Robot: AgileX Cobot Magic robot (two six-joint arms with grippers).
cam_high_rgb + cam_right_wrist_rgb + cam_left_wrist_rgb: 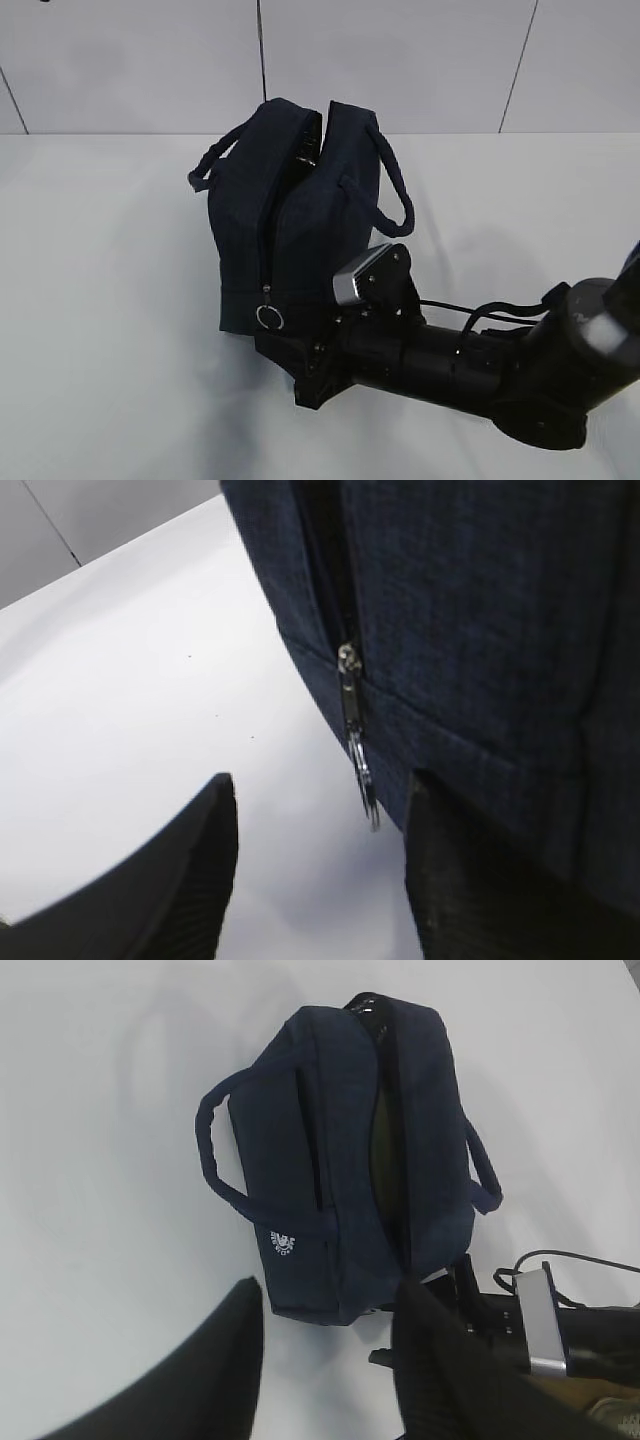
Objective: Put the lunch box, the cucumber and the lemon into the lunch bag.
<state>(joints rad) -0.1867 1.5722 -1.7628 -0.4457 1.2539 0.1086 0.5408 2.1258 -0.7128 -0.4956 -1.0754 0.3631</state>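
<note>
- Right black gripper sits low at the end of the boxy dark navy fabric lunch bag, jaws apart and empty, the silver ring zipper pull hanging between them.
- Left black gripper hovers above the bag, jaws apart, holding nothing.
- Bag stands upright on the white table, its top gaping open.

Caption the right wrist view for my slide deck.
Open right pincer poised beside the lunch bag zipper's ring pull.
</note>
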